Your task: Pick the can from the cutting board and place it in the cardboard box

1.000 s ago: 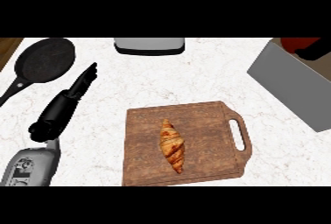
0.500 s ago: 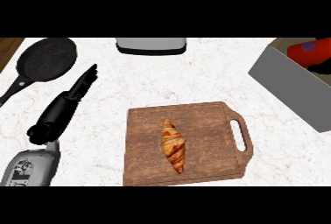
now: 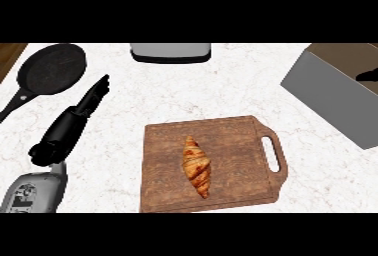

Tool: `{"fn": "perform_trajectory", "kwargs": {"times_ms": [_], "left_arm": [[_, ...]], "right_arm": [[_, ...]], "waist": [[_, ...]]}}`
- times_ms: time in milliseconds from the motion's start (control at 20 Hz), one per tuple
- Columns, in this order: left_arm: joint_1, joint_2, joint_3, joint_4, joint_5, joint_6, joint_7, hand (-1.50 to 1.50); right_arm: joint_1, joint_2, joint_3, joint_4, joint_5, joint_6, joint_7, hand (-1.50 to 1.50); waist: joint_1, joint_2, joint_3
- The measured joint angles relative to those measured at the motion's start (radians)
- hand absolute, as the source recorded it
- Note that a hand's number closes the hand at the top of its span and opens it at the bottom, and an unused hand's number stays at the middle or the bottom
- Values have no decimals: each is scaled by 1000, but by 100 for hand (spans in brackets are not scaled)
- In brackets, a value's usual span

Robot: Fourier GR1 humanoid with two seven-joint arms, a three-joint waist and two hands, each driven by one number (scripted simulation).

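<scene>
Marbled white counter [image 3: 192, 95] bears a grained wooden cutting board [image 3: 236, 150]; left hand [image 3: 88, 100] straight-fingered, flat.

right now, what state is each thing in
cutting board: flat on the counter, handle to the right
croissant: lying on the board
frying pan: flat, nothing in it
cardboard box: open on top
left robot hand: open, holding nothing
right robot hand: dark part showing inside the box, state unclear
can: not visible
</scene>
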Motion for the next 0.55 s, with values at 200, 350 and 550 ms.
{"fn": "perform_trajectory", "kwargs": {"times_ms": [200, 350, 550], "left_arm": [[2, 1, 3, -4, 0, 2, 3, 0], [-4, 5, 8, 3, 3, -2, -1, 0], [-13, -1, -3, -24, 3, -5, 24, 0]], "right_arm": [[-47, 23, -204, 34, -186, -40, 22, -150], [-65, 12, -325, 74, -287, -78, 57, -150], [-54, -48, -424, 132, -369, -113, 67, -150]], "waist": [[-5, -3, 1], [-4, 1, 0], [5, 4, 0]]}}
